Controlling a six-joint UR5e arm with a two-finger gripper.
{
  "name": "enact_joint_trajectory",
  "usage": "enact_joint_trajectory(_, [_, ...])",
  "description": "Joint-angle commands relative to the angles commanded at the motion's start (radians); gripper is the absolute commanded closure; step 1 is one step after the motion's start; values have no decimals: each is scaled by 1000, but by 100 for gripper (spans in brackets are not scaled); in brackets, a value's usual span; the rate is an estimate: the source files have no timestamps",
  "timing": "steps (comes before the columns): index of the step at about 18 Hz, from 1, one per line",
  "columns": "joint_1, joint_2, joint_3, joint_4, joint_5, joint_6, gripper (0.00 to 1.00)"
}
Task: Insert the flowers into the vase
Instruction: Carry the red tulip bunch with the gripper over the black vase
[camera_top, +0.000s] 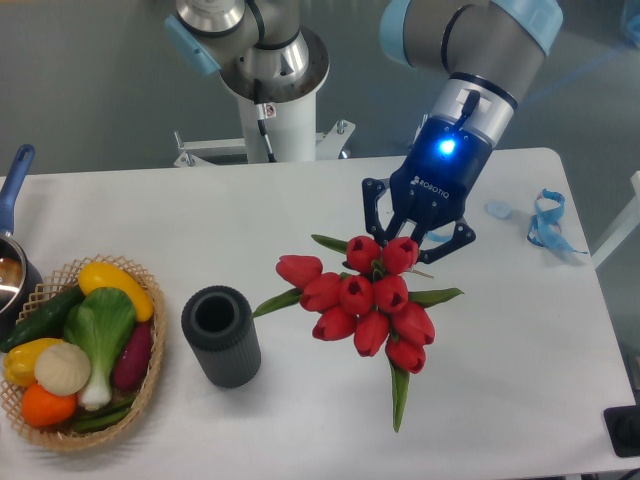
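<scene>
Fingers first: mine hang nearly closed behind the bunch, tips down among the rear blooms. Whether a pad already touches a stem I cannot tell — the red heads hide it.

Just in front of my tips are the flowers, red tulips fanned out, leaves poking out to both sides and one long leaf trailing toward the near edge. The stems seem to run back under me, so I judge the step in hand to be the carry to the vase. To do it well I should have my grip on the gathered stems, not on the heads, and squeeze enough that the bunch does not splay when moved. Then it must be swung upright, stems down.

Well off toward the camera's left stands the vase, upright, dark and ribbed, mouth open and unblocked. The bunch is wider than that mouth, so only the stems can go in.

Farther out that way sits a wicker basket of toy vegetables, and beyond it a pot at the table's edge. On my other side lies a blue strap. The white table leaves open room between bunch and vase.
</scene>
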Motion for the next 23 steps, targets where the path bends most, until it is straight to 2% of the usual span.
enact_joint_trajectory(8, [-5, -2, -8, 3, 2, 2, 81])
enact_joint_trajectory(14, [-40, -21, 0, 34, -8, 2, 81])
enact_joint_trajectory(17, [-45, -23, -8, 51, -128, 5, 81])
enact_joint_trajectory(23, [-48, -23, -66, 66, -362, 35, 81])
